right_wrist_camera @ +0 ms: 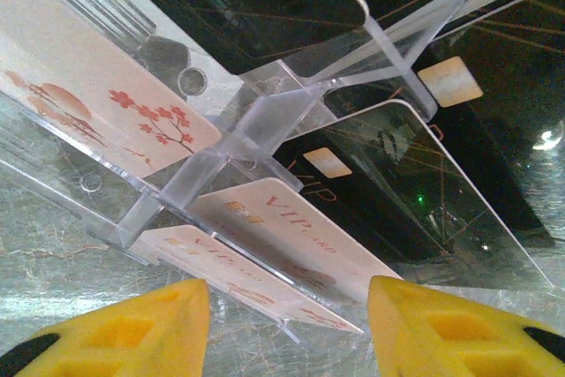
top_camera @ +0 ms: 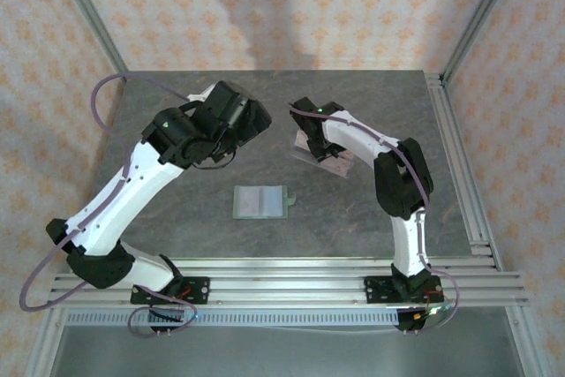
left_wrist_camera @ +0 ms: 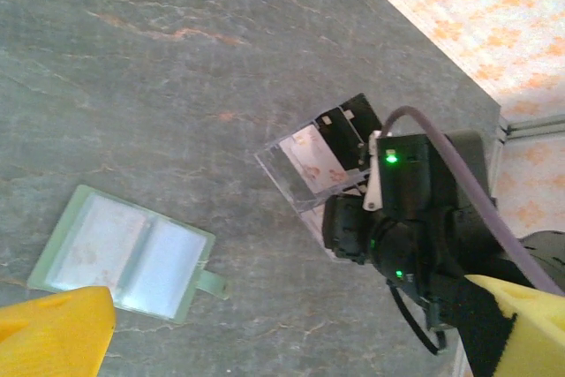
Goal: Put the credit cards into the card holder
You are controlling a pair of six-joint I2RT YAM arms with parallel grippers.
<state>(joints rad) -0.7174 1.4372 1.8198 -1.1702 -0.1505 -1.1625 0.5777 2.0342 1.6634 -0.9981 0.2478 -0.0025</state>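
Left gripper (left_wrist_camera: 287, 331): jaws wide apart, above table (top_camera: 177, 218). Card holder (top_camera: 260, 201): unfolded, mid-table, tab rightward. Credit cards (right_wrist_camera: 278, 231), lettered "VIP", sit in clear rack (right_wrist_camera: 265, 121) between right gripper (right_wrist_camera: 287, 337) fingers; grip indeterminable.

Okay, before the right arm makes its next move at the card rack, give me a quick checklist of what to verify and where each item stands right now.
1. Wallet lying open and flat: ok.
2. Wallet pockets free: cannot tell; the sleeves just look pale.
3. Left gripper open and clear of the wallet: ok.
4. Right gripper at the rack, jaws apart: ok.
5. Pink cards lined up with the right gripper: ok; one card's lower edge lies between the jaws, not gripped.
6. Black cards out of the jaws' way: cannot tell; one sits right beside the pink ones.
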